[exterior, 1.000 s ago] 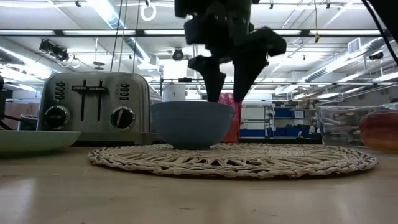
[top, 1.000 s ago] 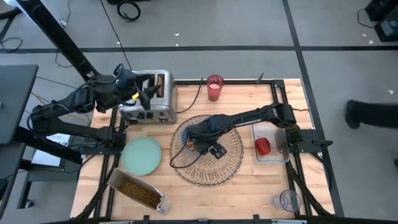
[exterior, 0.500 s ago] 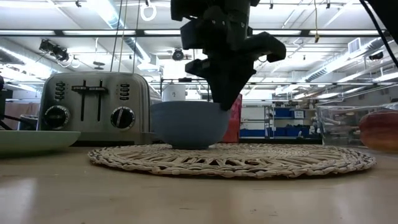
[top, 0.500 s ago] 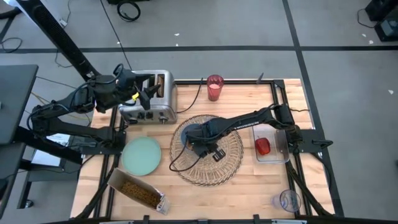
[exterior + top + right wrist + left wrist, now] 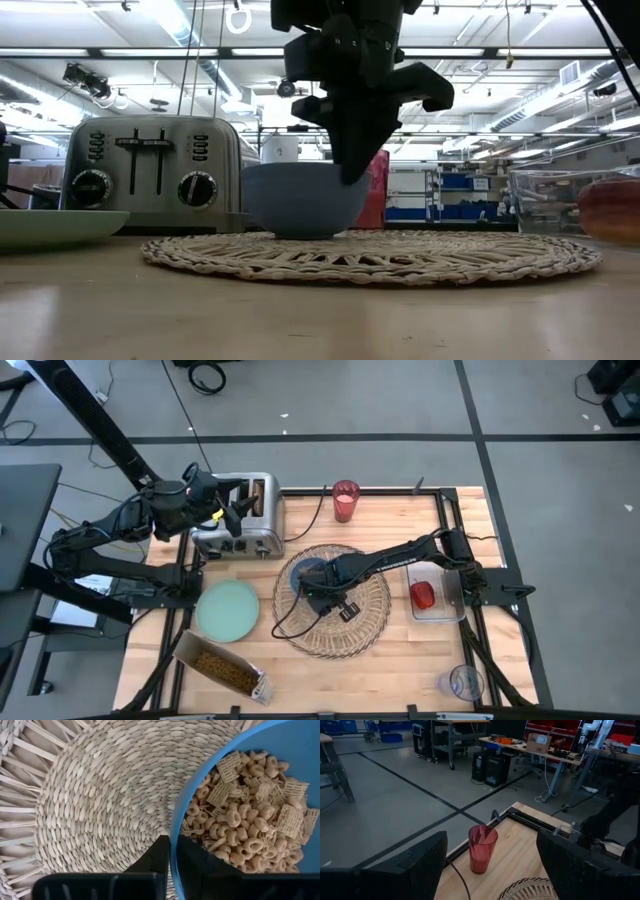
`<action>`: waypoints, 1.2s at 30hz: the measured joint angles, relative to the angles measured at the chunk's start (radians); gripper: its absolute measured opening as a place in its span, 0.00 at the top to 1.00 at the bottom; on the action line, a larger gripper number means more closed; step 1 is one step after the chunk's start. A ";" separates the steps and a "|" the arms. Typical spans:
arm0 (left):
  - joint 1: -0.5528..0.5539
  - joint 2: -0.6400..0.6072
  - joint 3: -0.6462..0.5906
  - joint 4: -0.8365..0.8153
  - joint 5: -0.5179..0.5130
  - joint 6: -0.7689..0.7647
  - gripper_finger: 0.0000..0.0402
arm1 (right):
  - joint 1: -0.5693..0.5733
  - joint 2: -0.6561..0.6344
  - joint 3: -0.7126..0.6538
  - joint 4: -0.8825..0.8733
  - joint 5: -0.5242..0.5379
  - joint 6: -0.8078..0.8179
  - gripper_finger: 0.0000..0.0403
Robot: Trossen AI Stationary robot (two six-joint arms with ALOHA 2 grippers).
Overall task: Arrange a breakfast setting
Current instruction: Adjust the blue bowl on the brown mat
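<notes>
Change: we see the right gripper (image 5: pixel 170 851), spread a second ago, now pinching the blue bowl (image 5: pixel 310 574) rim.
Bowl: on the wicker placemat (image 5: pixel 365 622), seemingly off-centre.
Room: open mat beside the fingers.
Left gripper (image 5: pixel 240 510): spread, over the toaster (image 5: pixel 255 540).

The right arm reaches from the table's right side across toward the middle, its wrist bent down. The right gripper (image 5: pixel 312 583) points downward, and its two dark fingers (image 5: pixel 159 856) are pinched on the rim of the bowl (image 5: pixel 260 750), one finger outside the wall and one inside. In the low view the right gripper hangs from above with its fingertips at the rim. The left arm waits at the table's far left corner, folded, its left gripper (image 5: pixel 232 512) held above the table with fingers (image 5: pixel 420 865) spread wide apart.
</notes>
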 joint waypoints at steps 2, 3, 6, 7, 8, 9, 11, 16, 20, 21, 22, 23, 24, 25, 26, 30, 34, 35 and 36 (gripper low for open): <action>0.000 0.000 0.000 0.000 0.000 0.000 0.22 | 0.000 0.000 0.000 0.000 0.000 0.000 0.96; 0.000 0.000 0.000 0.000 0.000 0.000 0.22 | 0.000 0.000 0.000 -0.001 0.000 -0.001 0.97; 0.000 0.000 0.000 0.000 0.000 0.000 0.22 | 0.000 0.000 0.000 -0.001 0.006 0.000 0.96; 0.000 0.000 0.000 0.000 0.000 0.000 0.22 | 0.001 0.000 0.000 -0.002 0.015 0.002 0.96; 0.000 0.000 0.000 0.000 0.000 0.000 0.22 | 0.004 0.000 0.000 -0.007 0.028 0.005 0.96; 0.000 0.000 0.000 0.000 0.000 0.000 0.22 | 0.008 -0.002 0.003 -0.021 0.042 0.005 0.96; 0.000 0.000 0.000 0.000 0.000 0.000 0.22 | 0.015 -0.016 0.009 -0.062 0.062 0.019 0.97; 0.000 0.000 0.000 0.000 0.000 0.000 0.22 | 0.026 -0.093 0.018 -0.169 0.043 0.184 0.97; 0.000 0.000 0.000 0.000 0.000 -0.001 0.22 | 0.047 -0.147 -0.032 -0.181 0.025 0.276 0.97; 0.000 0.000 0.000 0.000 0.000 -0.003 0.22 | 0.054 -0.162 -0.058 -0.175 0.013 0.289 0.97; 0.000 0.000 0.000 0.000 0.000 -0.005 0.22 | 0.063 -0.172 -0.086 -0.165 0.010 0.296 0.97; 0.000 0.000 0.000 0.000 0.000 -0.006 0.22 | 0.070 -0.178 -0.115 -0.151 0.007 0.300 0.97; 0.000 0.000 0.000 0.000 0.000 -0.007 0.22 | 0.076 -0.182 -0.145 -0.129 0.006 0.305 0.97; 0.000 0.000 0.000 0.000 0.000 -0.007 0.22 | 0.081 -0.182 -0.171 -0.107 0.006 0.311 0.97; 0.000 0.000 0.000 0.000 0.000 -0.008 0.22 | 0.084 -0.182 -0.192 -0.088 0.006 0.316 0.97; 0.000 0.000 0.000 0.000 0.000 -0.016 0.22 | 0.094 -0.181 -0.240 -0.029 0.046 0.317 0.97; 0.000 0.000 0.000 0.000 0.000 -0.019 0.22 | 0.100 -0.181 -0.241 -0.014 0.068 0.321 0.97; 0.000 0.000 0.000 0.000 0.000 -0.018 0.22 | 0.100 -0.181 -0.241 -0.014 0.064 0.321 0.97; 0.000 0.000 0.000 0.000 0.000 -0.019 0.22 | 0.100 -0.181 -0.241 -0.013 0.061 0.321 0.97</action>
